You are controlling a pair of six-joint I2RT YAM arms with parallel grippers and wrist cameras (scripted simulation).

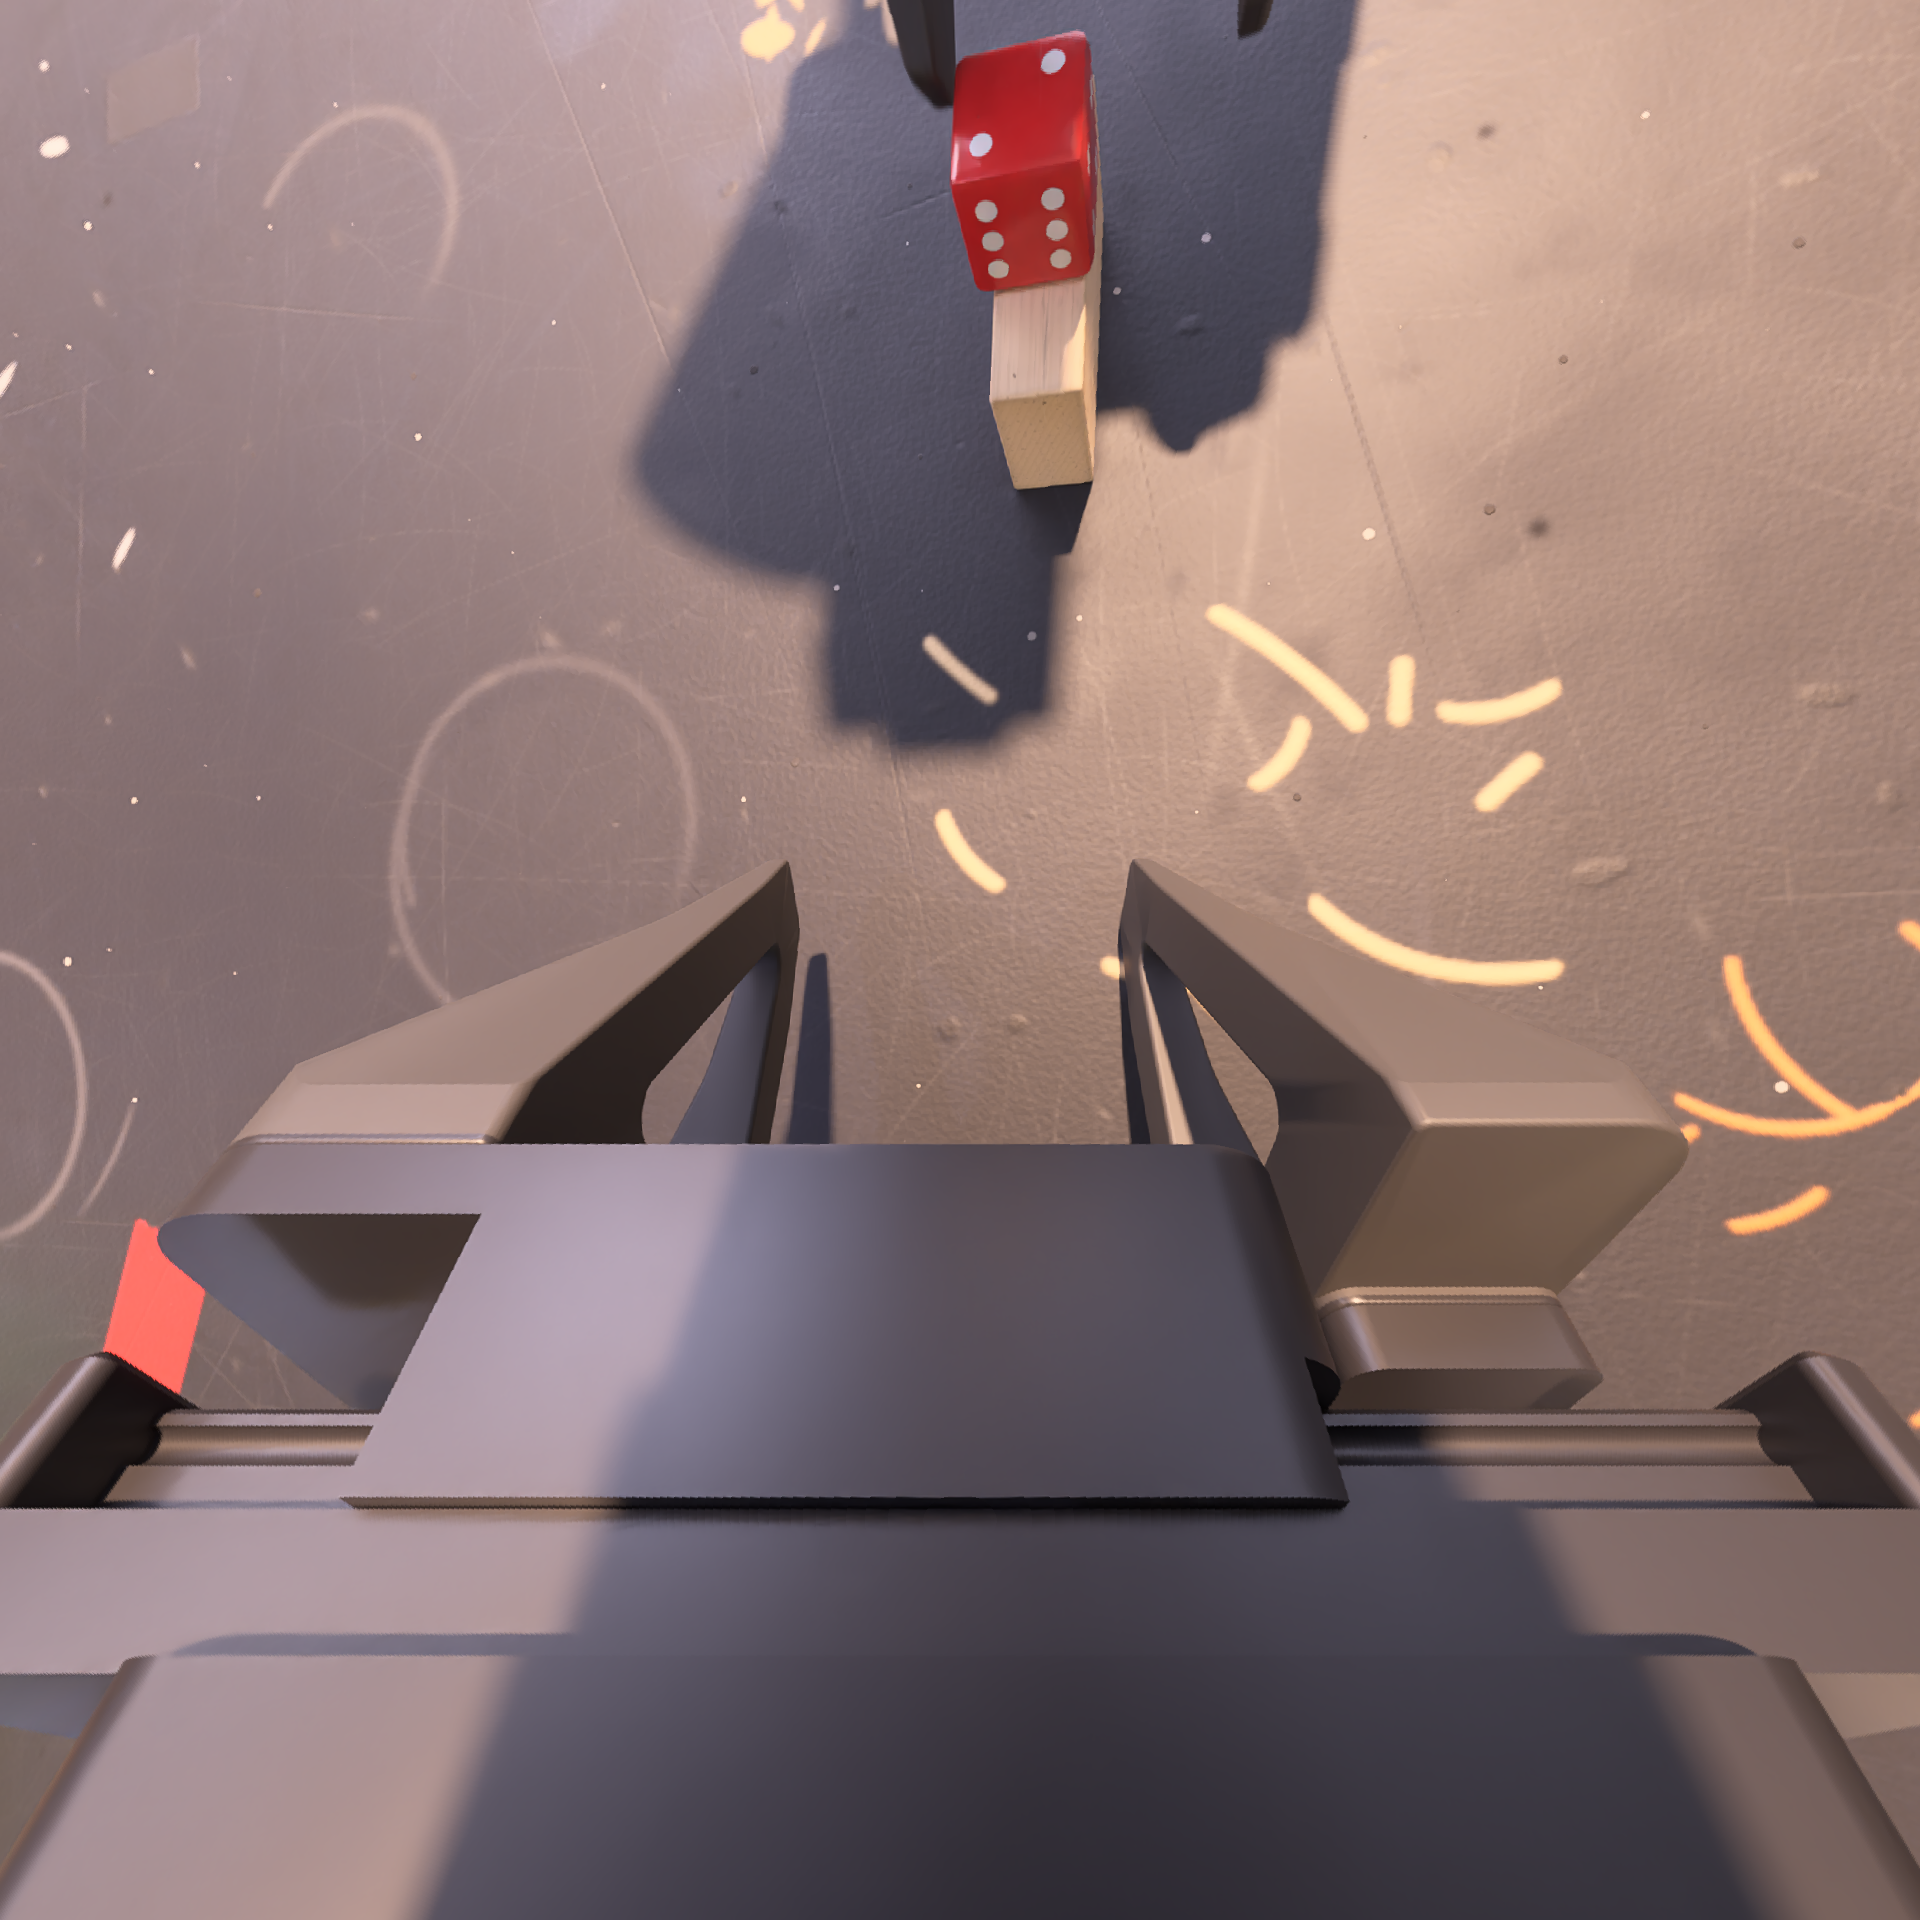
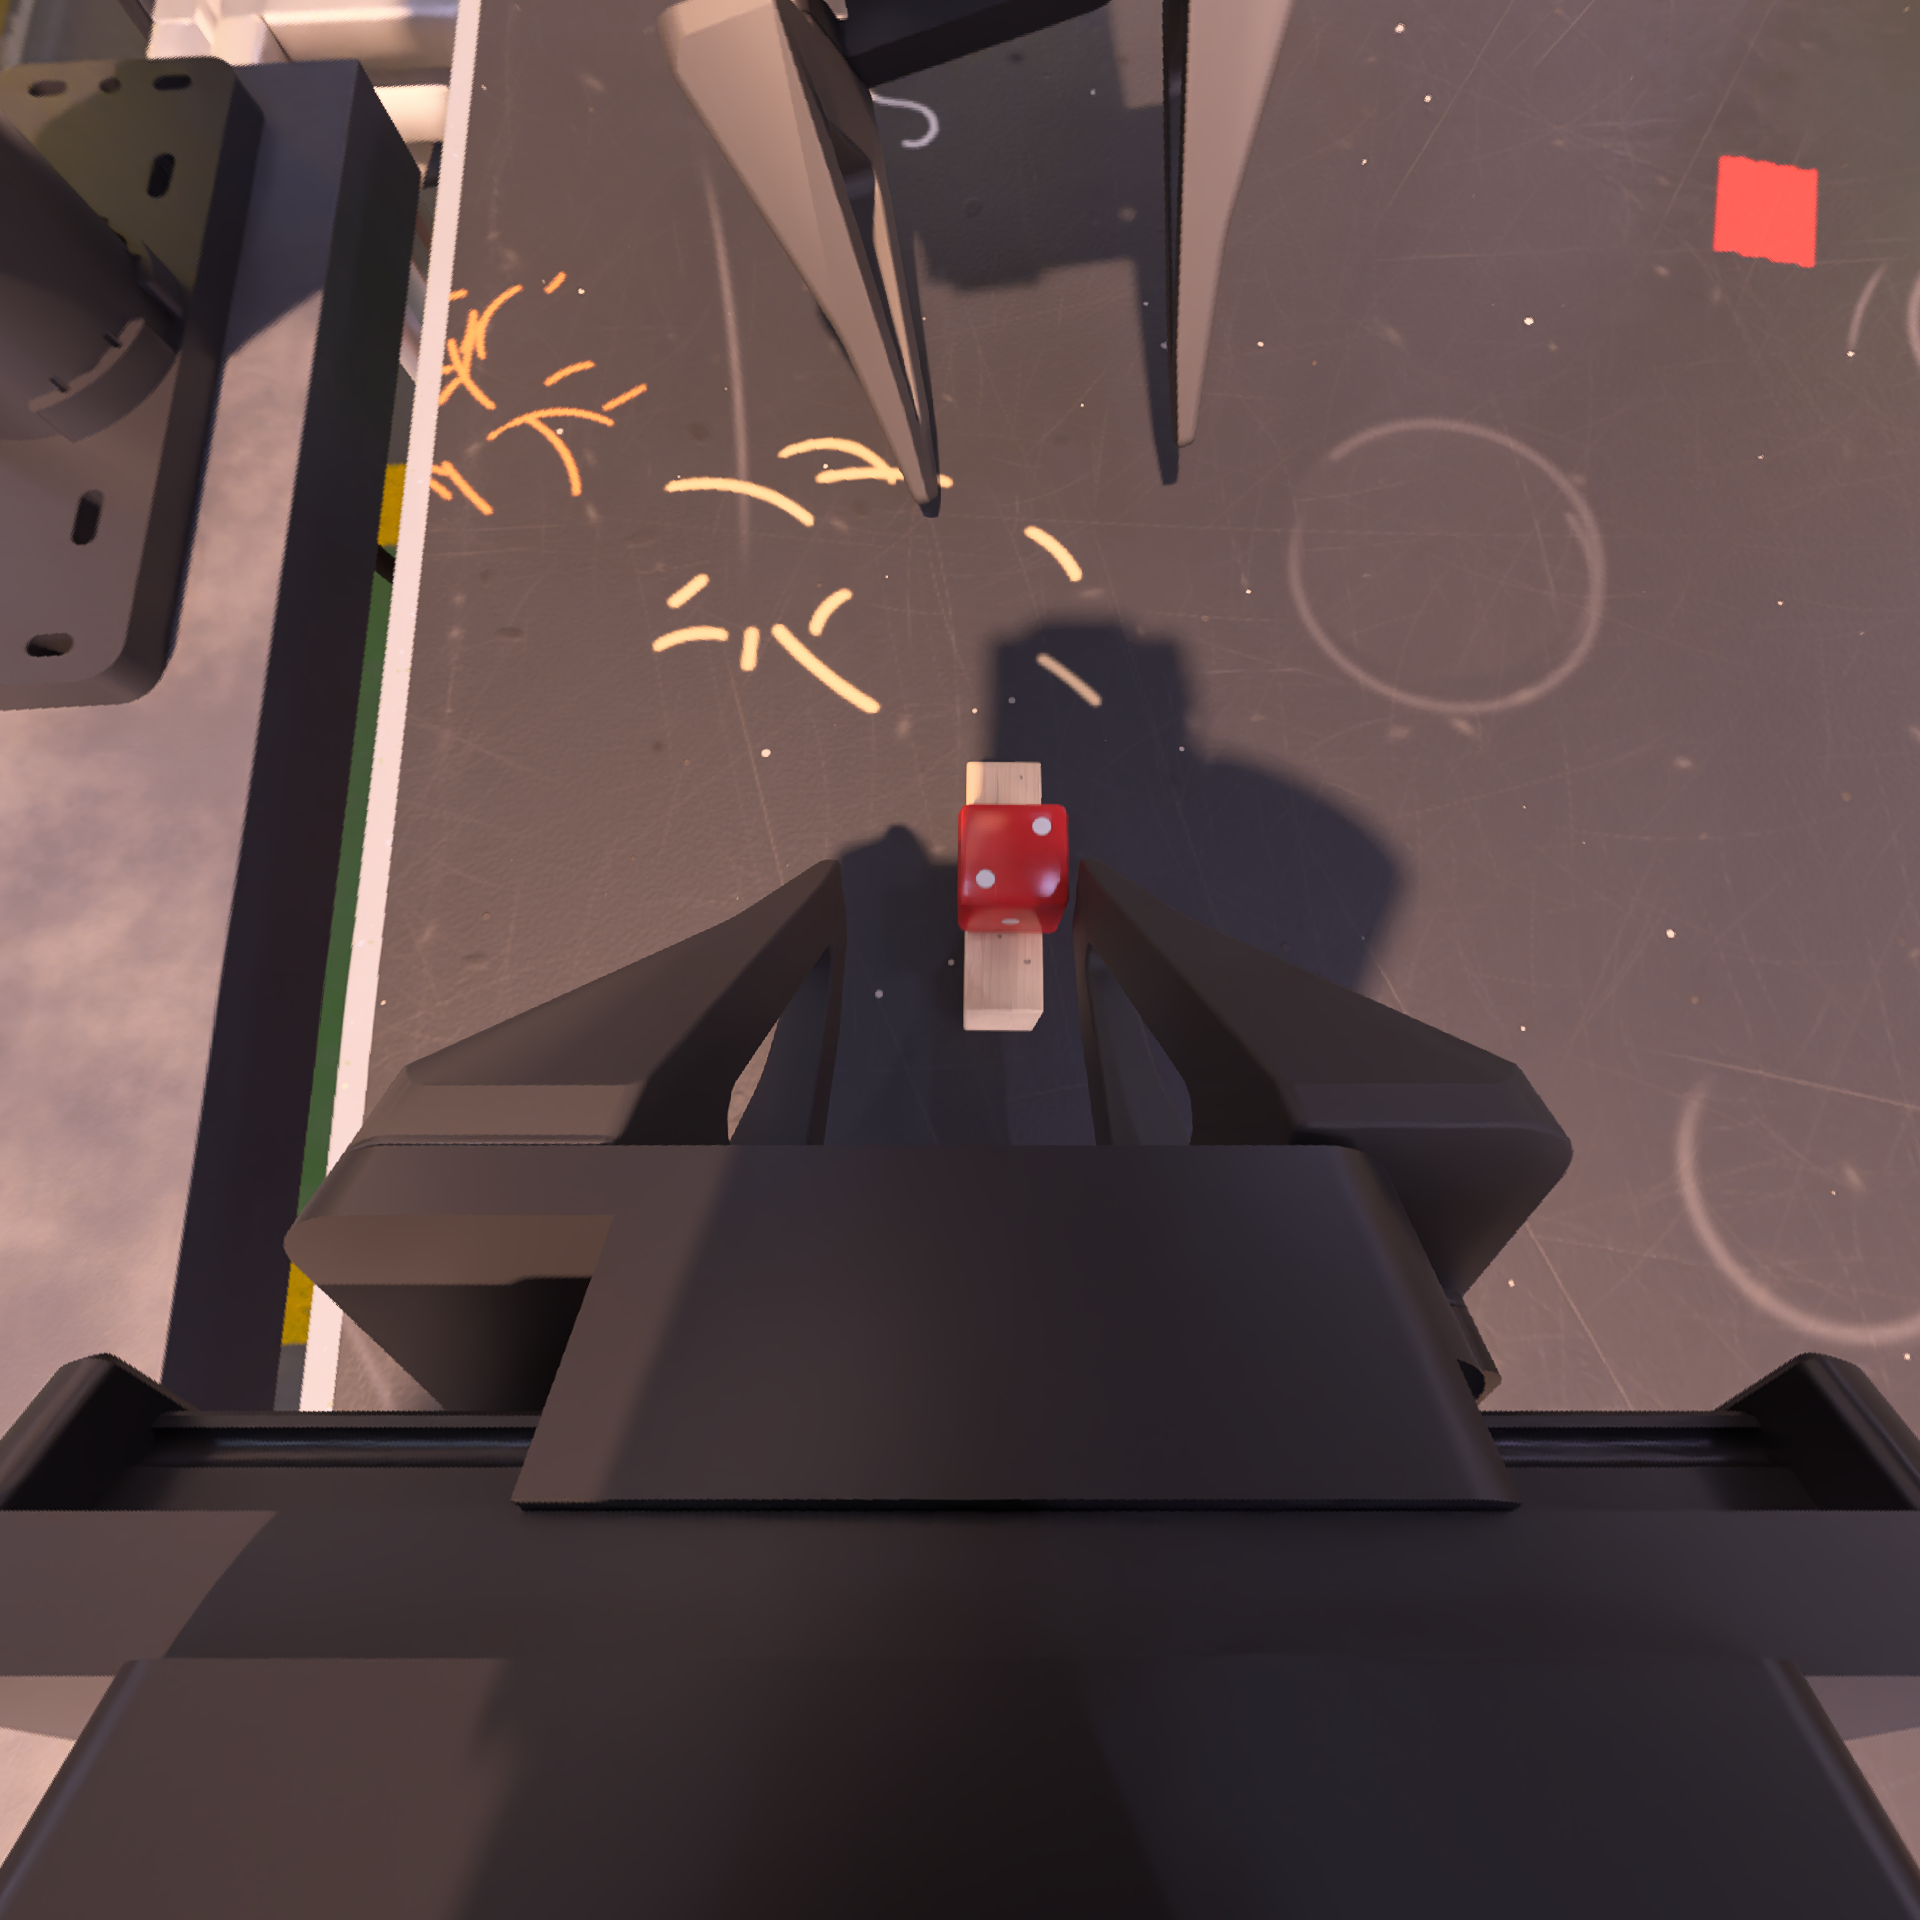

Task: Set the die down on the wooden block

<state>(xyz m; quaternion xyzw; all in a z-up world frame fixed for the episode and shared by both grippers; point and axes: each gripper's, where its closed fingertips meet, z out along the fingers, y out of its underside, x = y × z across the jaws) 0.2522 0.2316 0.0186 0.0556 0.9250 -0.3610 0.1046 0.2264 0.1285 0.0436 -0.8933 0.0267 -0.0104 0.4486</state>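
A red die (image 2: pixel 1013 868) with white pips sits on top of a pale wooden block (image 2: pixel 1000 987) lying on the dark table. My right gripper (image 2: pixel 961 878) is open, its jaws on either side of the die and wider than it, not touching it. In the left wrist view the die (image 1: pixel 1023 166) rests on the far part of the block (image 1: pixel 1044 384), with the right gripper's fingers (image 1: pixel 925 52) at the top edge. My left gripper (image 1: pixel 961 894) is open and empty, well short of the block; it also shows in the right wrist view (image 2: pixel 1049 488).
The table (image 2: pixel 1455 935) is dark and scuffed, with orange scribbles (image 2: pixel 769 644) and chalk rings (image 2: pixel 1444 566). A red square patch (image 2: pixel 1764 211) lies at the far right. The table's edge and an arm mount (image 2: pixel 94 364) are at the left.
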